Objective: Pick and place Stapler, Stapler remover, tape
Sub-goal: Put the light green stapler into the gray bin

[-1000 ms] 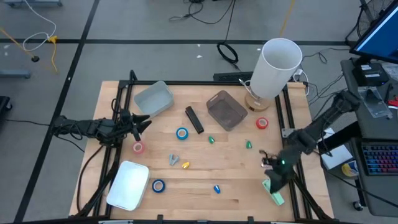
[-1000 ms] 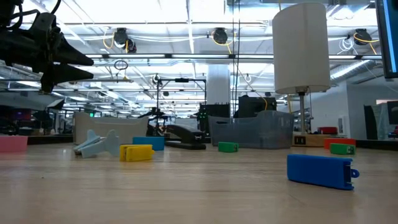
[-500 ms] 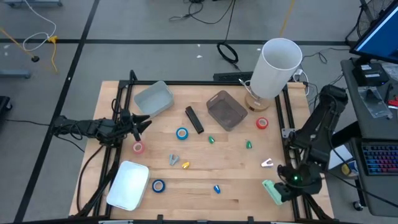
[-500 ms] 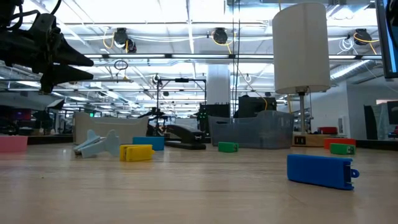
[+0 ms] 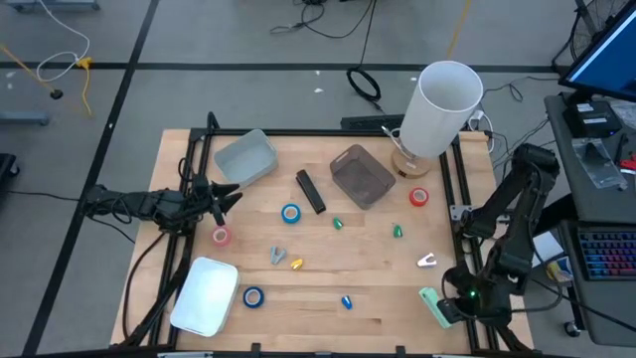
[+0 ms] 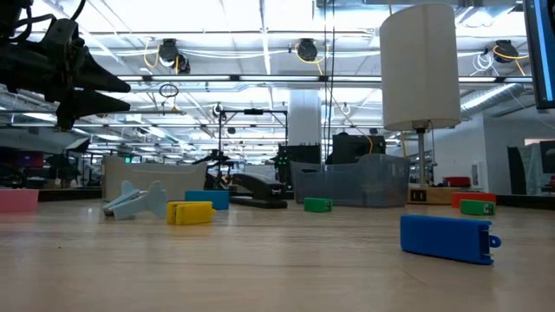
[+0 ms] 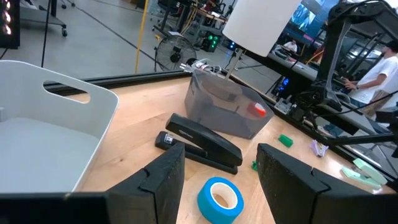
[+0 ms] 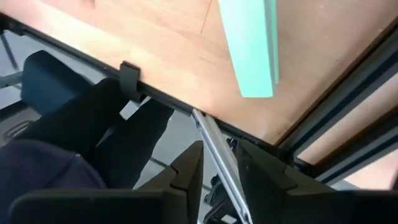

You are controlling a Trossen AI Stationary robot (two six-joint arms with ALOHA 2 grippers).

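The black stapler lies flat mid-table, a blue tape roll beside it. Pink tape, red tape and a second blue roll lie flat, scattered. A white staple remover lies near the right edge, a grey one mid-table. A mint-green stapler lies at the near right corner. My left gripper hovers open near the left edge, facing the blue roll. My right gripper is open, over the near right corner beside the mint stapler.
A grey-blue bin, a dark grey bin and a white bin stand on the table. A tall white cylinder on a stand is at the far right. Small green, yellow and blue pieces lie about.
My right gripper has drawn away from the white staple remover toward the near right corner. The remover stays lying on the table. The left arm has kept still.
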